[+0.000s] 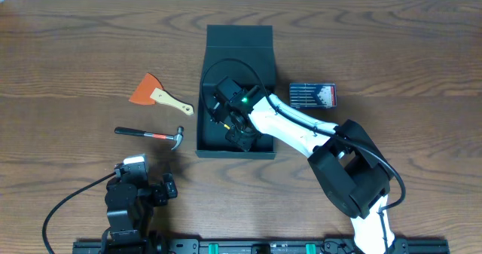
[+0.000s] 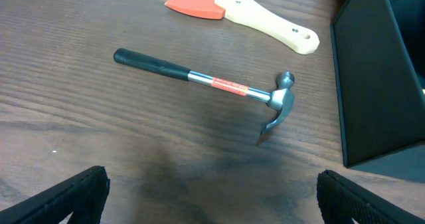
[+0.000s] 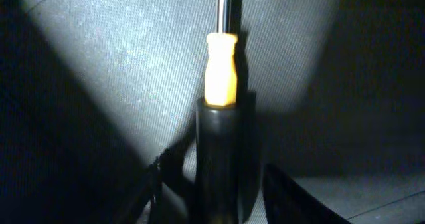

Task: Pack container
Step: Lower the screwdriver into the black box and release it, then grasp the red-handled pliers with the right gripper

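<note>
The container (image 1: 233, 154) is a square black box, open, with its flap lid lying back at the far side; its wall also shows in the left wrist view (image 2: 378, 84). My right gripper (image 1: 242, 137) reaches down inside it. In the right wrist view the gripper (image 3: 216, 167) is opening around the black end of a screwdriver (image 3: 220, 71) with a yellow grip section, whose shaft points away over the lit inner surface of the box (image 3: 133, 71). My left gripper (image 1: 162, 190) is open and empty near the front left; it also shows in the left wrist view (image 2: 212, 197).
A hammer (image 1: 151, 134) (image 2: 212, 83) with a black and red handle lies left of the box. An orange scraper (image 1: 154, 94) (image 2: 226, 1) with a wooden handle lies beyond it. A small blue bit case (image 1: 313, 95) lies to the right of the box.
</note>
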### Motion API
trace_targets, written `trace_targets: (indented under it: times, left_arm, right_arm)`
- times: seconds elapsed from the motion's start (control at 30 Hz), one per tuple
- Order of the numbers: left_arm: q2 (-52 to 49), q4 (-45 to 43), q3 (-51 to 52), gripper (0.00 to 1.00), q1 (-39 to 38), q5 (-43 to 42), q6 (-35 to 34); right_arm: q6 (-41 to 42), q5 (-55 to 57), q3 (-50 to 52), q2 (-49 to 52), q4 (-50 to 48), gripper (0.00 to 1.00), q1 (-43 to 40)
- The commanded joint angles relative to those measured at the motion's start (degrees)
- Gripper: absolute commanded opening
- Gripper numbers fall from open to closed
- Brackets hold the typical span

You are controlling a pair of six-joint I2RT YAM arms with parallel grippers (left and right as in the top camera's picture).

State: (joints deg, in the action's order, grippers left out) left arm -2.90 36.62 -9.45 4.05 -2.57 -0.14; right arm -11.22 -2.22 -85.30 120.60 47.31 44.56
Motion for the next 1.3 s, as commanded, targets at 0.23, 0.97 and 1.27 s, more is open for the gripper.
trace_targets:
  times: [0.23,0.97,1.27]
  left_arm:
    - [-0.07,0.17,0.59,0.98,-0.17,0.68,0.35]
    - [-0.07,0.17,0.59,0.99,-0.17,0.7,0.35]
    - [-0.07,0.17,0.59,0.99,-0.17,0.68,0.35]
  right_arm:
    - [1.4,1.2,-5.68,-11.28,1.14,0.53,0.42]
    - [16.98,9.86,24.37,-54.88,10.38,0.85,-11.13]
    - [16.41,3.41,25.49,-44.68,8.48,0.9,-18.4]
